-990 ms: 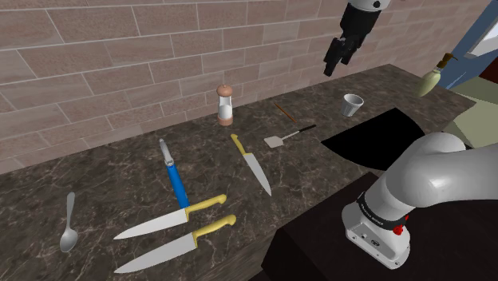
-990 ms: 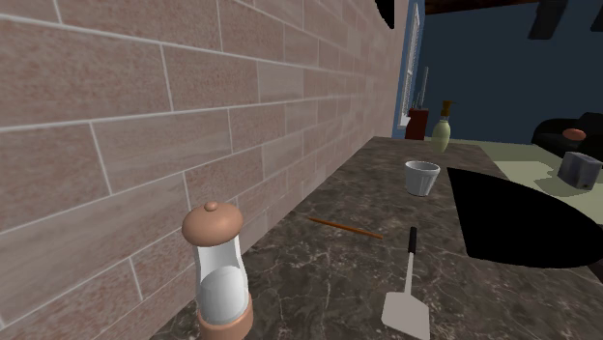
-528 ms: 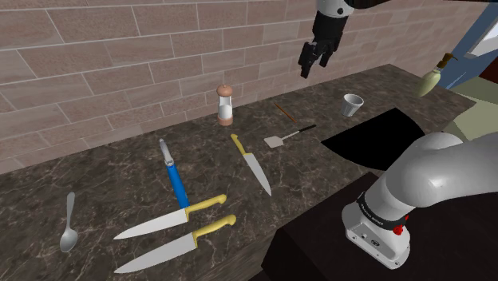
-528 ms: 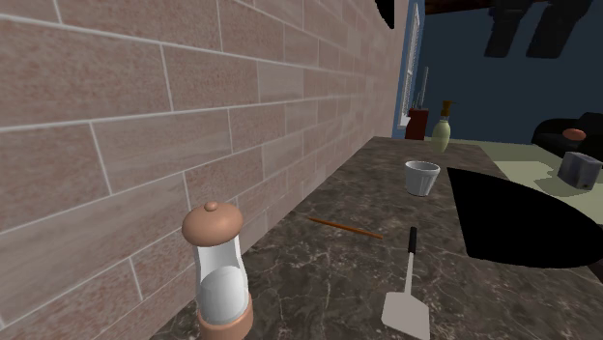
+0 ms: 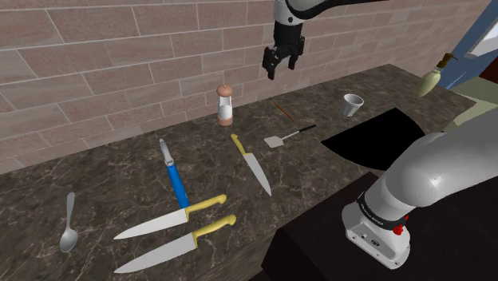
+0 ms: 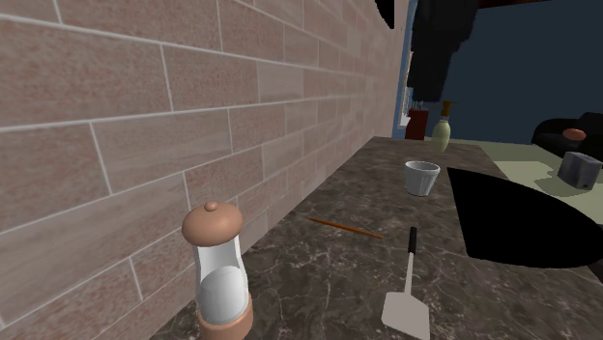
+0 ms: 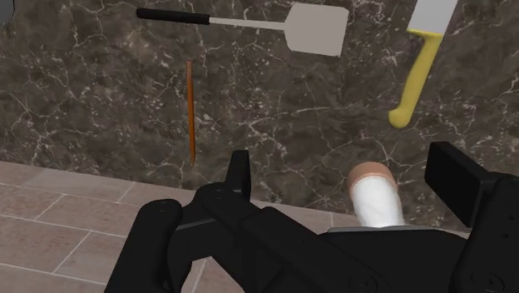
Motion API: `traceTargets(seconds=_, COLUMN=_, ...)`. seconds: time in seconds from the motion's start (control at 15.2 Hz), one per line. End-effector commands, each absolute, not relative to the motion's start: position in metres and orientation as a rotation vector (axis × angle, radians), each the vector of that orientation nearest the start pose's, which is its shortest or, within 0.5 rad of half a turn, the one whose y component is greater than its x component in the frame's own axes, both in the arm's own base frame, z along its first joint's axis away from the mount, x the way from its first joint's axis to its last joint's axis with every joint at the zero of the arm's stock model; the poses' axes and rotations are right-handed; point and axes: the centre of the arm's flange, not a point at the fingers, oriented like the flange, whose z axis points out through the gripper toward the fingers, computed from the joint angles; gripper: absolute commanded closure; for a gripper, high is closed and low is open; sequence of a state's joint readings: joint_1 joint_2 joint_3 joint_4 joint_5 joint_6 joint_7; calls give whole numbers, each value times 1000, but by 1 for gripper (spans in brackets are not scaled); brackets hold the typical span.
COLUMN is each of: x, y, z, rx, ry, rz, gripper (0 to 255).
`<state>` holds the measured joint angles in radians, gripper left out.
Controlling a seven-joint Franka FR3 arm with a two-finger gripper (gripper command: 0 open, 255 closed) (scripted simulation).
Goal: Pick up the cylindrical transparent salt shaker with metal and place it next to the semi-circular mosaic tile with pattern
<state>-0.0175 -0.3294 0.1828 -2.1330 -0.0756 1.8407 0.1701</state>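
Salt shaker (image 5: pixel 226 105): upright on the dark marbled countertop (image 5: pixel 120 180), close against the brick wall (image 5: pixel 104 64). It has a clear cylindrical body with white fill in the lower part. The rounded cap with its small knob is tan-pink, and so is the base collar. The second exterior view gives the plainest look at it (image 6: pixel 218 275).

Gripper (image 5: pixel 274 70): in the air at the shaker's 2 o'clock in the shoulder view, well above the counter and touching nothing. In the wrist view the two black fingers (image 7: pixel 237 171) stand wide apart. The shaker (image 7: pixel 374 200) shows between them, far off and unclasped.

Shoulder view, near to far, bearings taken from the shaker:
- Pair of yellow-handled knives (image 5: pixel 160 222) at 7 o'clock, side by side, nearest the camera.
- Spoon (image 5: pixel 68 237) at 8 o'clock, well apart from the rest.
- Blue-handled tool (image 5: pixel 176 185) at 7 o'clock, between the pair and the shaker.
- Single yellow-handled knife (image 5: pixel 254 166) at 5 o'clock, its handle end near the shaker but not touching it.
- Spatula (image 5: pixel 275 142) at 4 o'clock, with a pale blade and black handle.
- Black area (image 5: pixel 375 137) past the spatula, also at 4 o'clock.
- Thin brown stick (image 5: pixel 281 112) at 3 o'clock.
- White cup (image 5: pixel 353 104) farther out at 3 o'clock, upright.
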Motion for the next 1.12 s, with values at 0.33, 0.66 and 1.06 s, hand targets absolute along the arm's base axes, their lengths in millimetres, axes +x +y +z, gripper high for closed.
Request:
traceTargets(seconds=0.33, x=539, y=116, z=507, rx=-3278, ry=69, rz=-45, gripper=0)
traceTargets(seconds=0.66, x=599, y=139, z=481, rx=-3286, ry=124, rz=-17, gripper=0)
traceTargets(seconds=1.06, x=670, y=164, z=447, rx=-3295, ry=190, rz=17, gripper=0)
